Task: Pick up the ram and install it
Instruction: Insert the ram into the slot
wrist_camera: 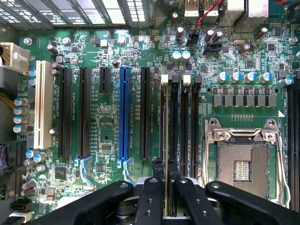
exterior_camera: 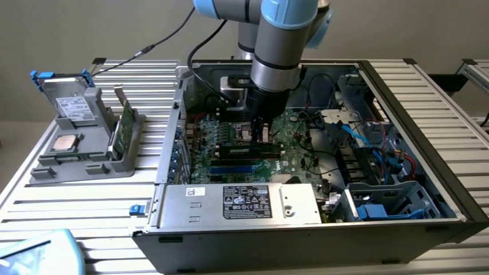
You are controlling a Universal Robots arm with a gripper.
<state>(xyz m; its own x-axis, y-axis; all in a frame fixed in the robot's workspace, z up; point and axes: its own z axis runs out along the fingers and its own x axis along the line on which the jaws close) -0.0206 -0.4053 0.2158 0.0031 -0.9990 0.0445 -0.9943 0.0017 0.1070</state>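
Note:
My gripper reaches down into the open computer case, just above the motherboard. In the wrist view the gripper is shut on the ram, which shows edge-on as a thin strip between the two black fingers. The strip lies in line with the outermost of the black memory slots, beside the long black expansion slot. Whether the ram touches its slot or is seated in it I cannot tell.
The empty processor socket lies beside the memory slots; a blue slot and several black ones are on the other side. The power supply and cables crowd the case. At the exterior view's left a grey holder carries a drive, a processor chip and a bracketed green card.

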